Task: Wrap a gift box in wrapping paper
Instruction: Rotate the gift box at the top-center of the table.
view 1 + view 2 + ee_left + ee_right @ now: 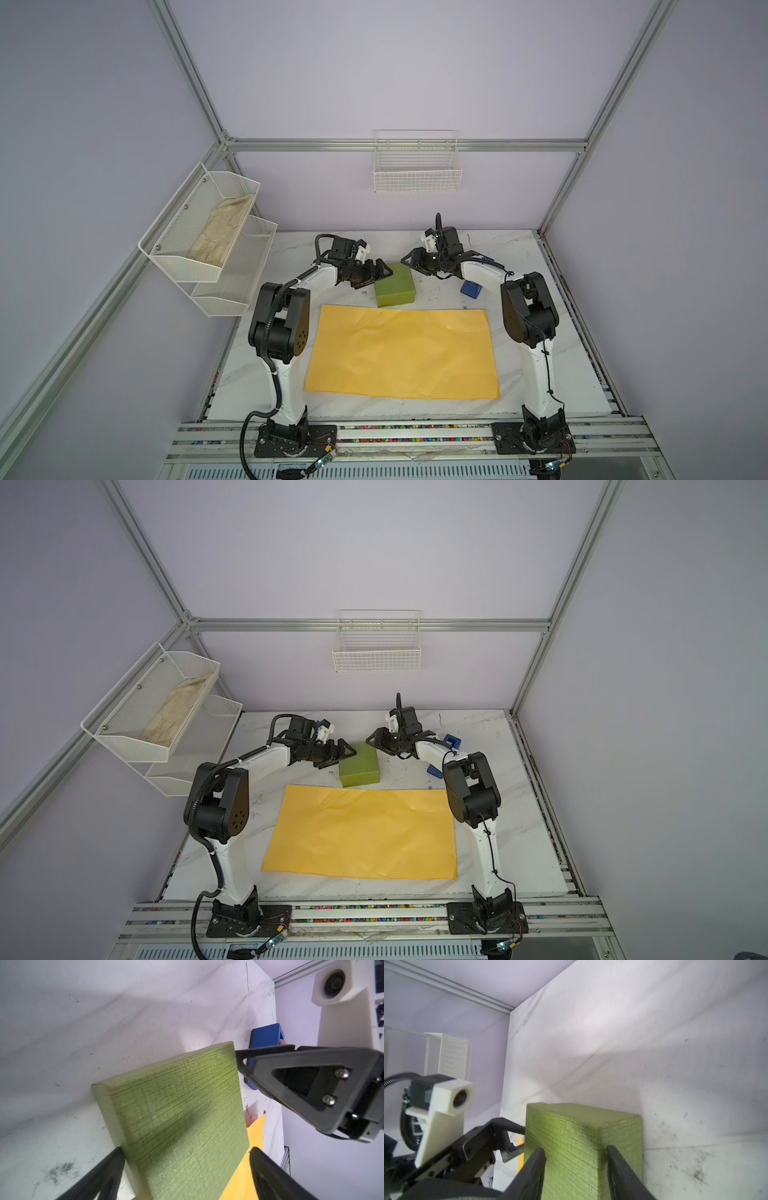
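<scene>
Plainly, the gift box [176, 1115] sits between wide-open left jaws (right jaws: grip unclear).

the gift box [176, 1105] looks matt, its olive covering rough with a fine woven crosshatch, like linen-textured paper. the wrapping paper [401, 353] is matt yellow paper, smooth but for light creases. the table [654, 1043] has a smooth, marble-patterned white top, scuffed grey in places. the tape dispenser [264, 1036] is smooth blue plastic. the cloth [220, 232] is rumpled beige fabric lying in a white-painted metal mesh shelf [187, 268]
</scene>
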